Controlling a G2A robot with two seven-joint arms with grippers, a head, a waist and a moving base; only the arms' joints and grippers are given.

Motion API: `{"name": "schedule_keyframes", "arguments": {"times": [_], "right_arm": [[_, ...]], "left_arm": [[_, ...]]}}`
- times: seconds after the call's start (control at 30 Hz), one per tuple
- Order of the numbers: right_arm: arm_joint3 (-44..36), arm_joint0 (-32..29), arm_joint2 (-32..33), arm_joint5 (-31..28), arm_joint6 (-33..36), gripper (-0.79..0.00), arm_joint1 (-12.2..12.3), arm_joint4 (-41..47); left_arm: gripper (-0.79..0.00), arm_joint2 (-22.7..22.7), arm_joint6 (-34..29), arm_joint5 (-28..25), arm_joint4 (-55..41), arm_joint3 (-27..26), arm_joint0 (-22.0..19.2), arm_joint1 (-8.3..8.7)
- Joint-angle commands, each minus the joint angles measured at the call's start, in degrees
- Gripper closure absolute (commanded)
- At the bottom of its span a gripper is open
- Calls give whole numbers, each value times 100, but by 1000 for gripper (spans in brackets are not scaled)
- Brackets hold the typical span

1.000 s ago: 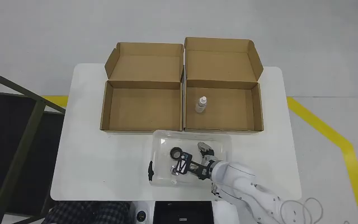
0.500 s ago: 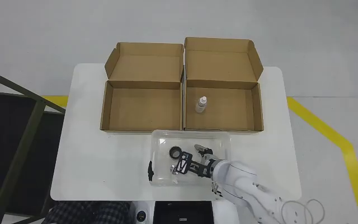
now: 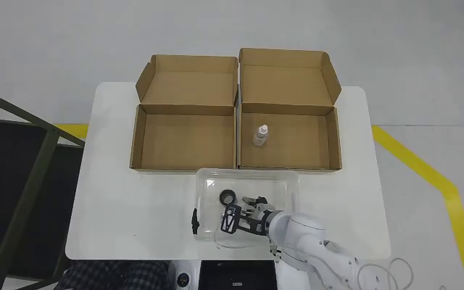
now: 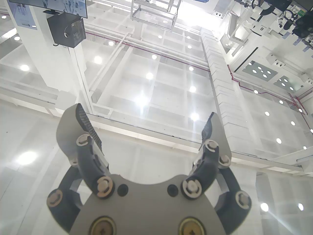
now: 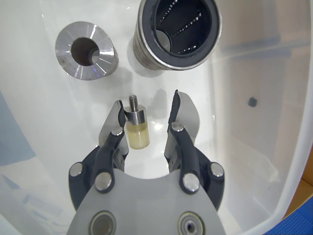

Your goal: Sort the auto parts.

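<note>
My right gripper (image 5: pixel 148 101) is open inside the clear plastic bin (image 5: pixel 293 123), low over its floor. Between its fingers lies a small stud (image 5: pixel 136 125) with a threaded metal tip and a yellowish body, resting against one finger. Just beyond the fingertips stand a steel cone bushing (image 5: pixel 85 51) and a large linear bearing (image 5: pixel 177 25) with a black bore. In the top view the right gripper (image 3: pixel 230 219) is around the bin's (image 3: pixel 250 171) middle, near a dark ring-shaped part (image 3: pixel 228 196). My left gripper (image 4: pixel 146 125) is open, holds nothing and points up at the ceiling.
Two open cardboard boxes stand behind the bin: the left box (image 3: pixel 185 141) is bare inside, and the right box (image 3: pixel 304 141) holds a small white bottle (image 3: pixel 262 135). A tiny black piece (image 5: pixel 251 101) lies on the bin floor. White table (image 3: pixel 116 188) surrounds them.
The right gripper has shifted slightly in the bin, still close to the parts near its middle. Boxes, bottle and bin have stayed put.
</note>
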Motion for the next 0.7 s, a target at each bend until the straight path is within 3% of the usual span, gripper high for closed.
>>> {"name": "schedule_keyframes", "arguments": {"times": [0.0, 0.33, 0.67], "right_arm": [[-6, -2, -1, -32, 32, -326, -8, 13], [33, -28, 17, -149, 148, -296, -36, 69], [44, -41, 35, -298, 251, -145, -55, 82]], "left_arm": [[-785, 0, 0, 0, 0, 0, 0, 0], [-785, 0, 0, 0, 0, 0, 0, 0], [-785, 0, 0, 0, 0, 0, 0, 0]]}}
